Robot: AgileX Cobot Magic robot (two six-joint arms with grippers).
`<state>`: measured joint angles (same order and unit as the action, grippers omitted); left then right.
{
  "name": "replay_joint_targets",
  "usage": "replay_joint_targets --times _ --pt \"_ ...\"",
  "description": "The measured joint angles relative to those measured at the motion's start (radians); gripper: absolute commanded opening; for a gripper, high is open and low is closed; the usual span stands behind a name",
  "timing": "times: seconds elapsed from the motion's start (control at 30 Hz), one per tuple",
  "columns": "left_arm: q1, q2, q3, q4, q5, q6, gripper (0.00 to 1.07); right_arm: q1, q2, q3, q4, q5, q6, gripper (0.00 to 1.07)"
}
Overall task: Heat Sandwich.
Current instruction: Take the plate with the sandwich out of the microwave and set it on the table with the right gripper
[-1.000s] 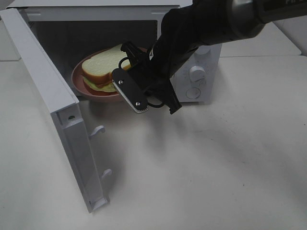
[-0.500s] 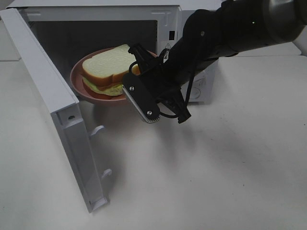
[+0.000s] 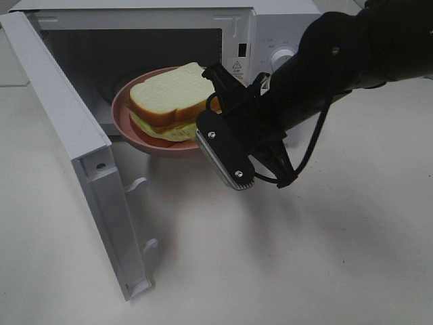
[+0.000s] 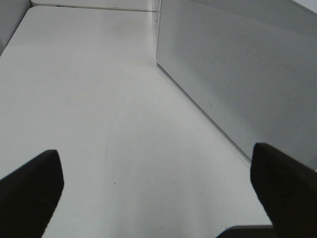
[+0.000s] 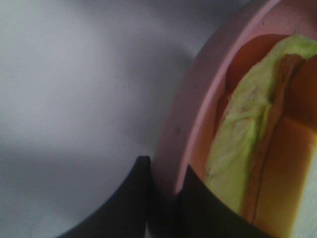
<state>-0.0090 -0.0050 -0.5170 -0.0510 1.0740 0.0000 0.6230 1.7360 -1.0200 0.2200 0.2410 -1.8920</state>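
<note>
The sandwich point(image 3: 172, 98), thick white bread with a tan crust and a pale green layer, lies on a round pink plate point(image 3: 126, 120). The plate sits half in the mouth of the open white microwave point(image 3: 270, 27). My right gripper point(image 3: 208, 115) is shut on the plate's right rim. In the right wrist view its two dark fingers point(image 5: 133, 198) pinch the pink rim point(image 5: 198, 109), with the sandwich's green layer point(image 5: 237, 144) just beyond. My left gripper point(image 4: 158, 193) stands open over bare table, with nothing between its fingers, and is outside the exterior high view.
The microwave door point(image 3: 67, 128) swings wide open to the left, with two latch hooks point(image 3: 139, 183) on its edge. Its perforated outer face point(image 4: 237, 74) stands close beside my left gripper. The white table point(image 3: 304, 257) spreads in front of the oven.
The right gripper has moved right and towards the front, carrying the plate and sandwich with it, partly out of the microwave. The door has stayed put.
</note>
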Motion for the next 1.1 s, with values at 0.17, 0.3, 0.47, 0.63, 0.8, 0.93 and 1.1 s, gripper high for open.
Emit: replay_joint_targets --times 0.17,0.3,0.47,0.63,0.8,0.93,1.1 --pt "0.0 0.0 0.0 0.0 0.0 0.0 0.97 -0.001 -0.052 0.053 0.0 0.017 0.0 0.0" --pt "0.0 0.0 0.0 0.0 0.0 0.0 0.97 -0.001 -0.12 0.118 0.0 0.031 0.001 0.0" --pt "0.0 0.0 0.0 0.0 0.0 0.0 0.97 -0.001 -0.182 0.18 0.0 0.034 0.001 0.0" --pt "0.0 0.0 0.0 0.0 0.0 0.0 0.97 -0.001 -0.237 0.222 0.0 0.034 0.013 0.0" --pt "0.0 0.0 0.0 0.0 0.0 0.0 0.97 -0.001 -0.306 0.276 -0.012 0.034 0.051 0.0" --pt "0.0 0.0 0.0 0.0 0.0 0.0 0.97 -0.001 -0.359 0.313 -0.043 0.037 0.093 0.0" --pt "0.0 0.0 0.0 0.0 0.0 0.0 0.97 -0.001 -0.43 0.36 -0.073 0.046 0.137 0.0"
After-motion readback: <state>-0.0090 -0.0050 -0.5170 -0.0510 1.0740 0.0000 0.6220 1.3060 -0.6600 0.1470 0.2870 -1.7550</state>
